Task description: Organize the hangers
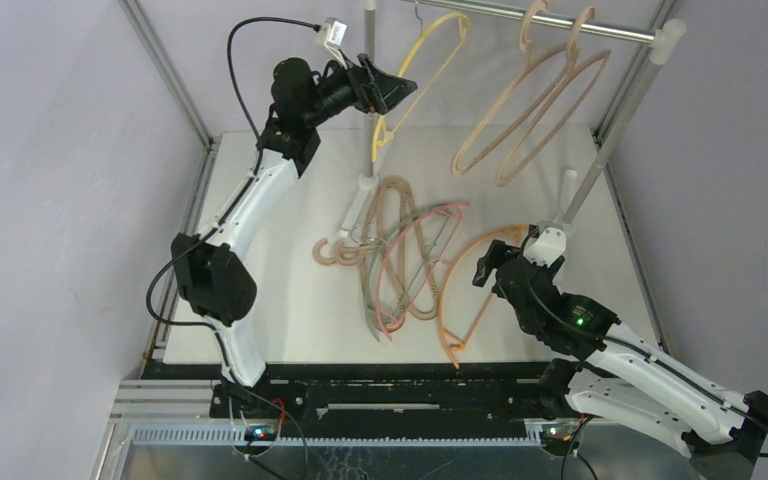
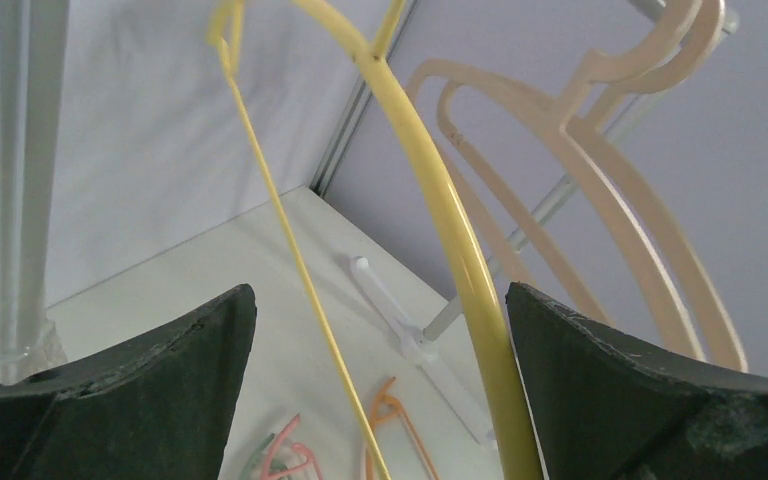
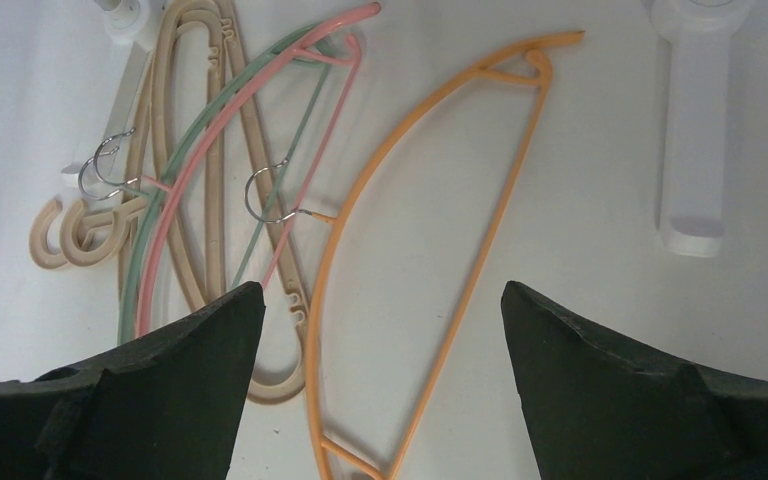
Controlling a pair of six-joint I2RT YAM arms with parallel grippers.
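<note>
Hovering high by the silver rail [image 1: 620, 34], the left gripper [image 2: 380, 300] is seen with its jaws spread wide and clamped on nothing. The thick arm of the yellow hanger [image 2: 446, 210] is caught running up between them, and that hanger is hung on the rail, with two beige hangers [image 1: 563, 62] hung further along it. Lower down, the right gripper [image 3: 382, 295] is held well above the table [image 1: 290, 300], jaws likewise parted wide and empty. The orange hanger [image 3: 495, 200] is laid flat beneath the gap, and a heap of pink, pale-green and beige hangers [image 1: 400, 250] is seen tangled just beside it.
</note>
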